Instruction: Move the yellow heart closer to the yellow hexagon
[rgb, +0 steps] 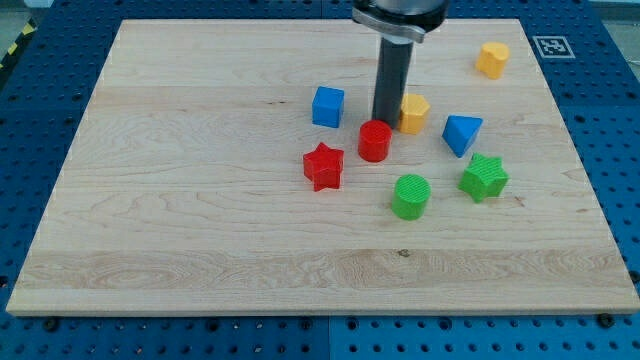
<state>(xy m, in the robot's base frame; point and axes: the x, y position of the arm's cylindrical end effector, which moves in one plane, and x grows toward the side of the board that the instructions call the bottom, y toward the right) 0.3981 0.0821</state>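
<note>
A yellow block (492, 59) with a rounded, lobed outline, which looks like the heart, lies near the view's top right corner of the board. A faceted yellow block (414, 112), which looks like the hexagon, lies near the board's middle. My tip (386, 121) is down on the board just left of this faceted yellow block, about touching it. The tip is directly above the red cylinder (375, 140) in the view. It is far from the lobed yellow block, which lies up and to the right.
A blue cube (328, 106) lies left of the rod. A red star (323, 165) lies at lower left. A blue triangle-like block (461, 133), a green star (484, 177) and a green cylinder (411, 195) lie at right and lower right.
</note>
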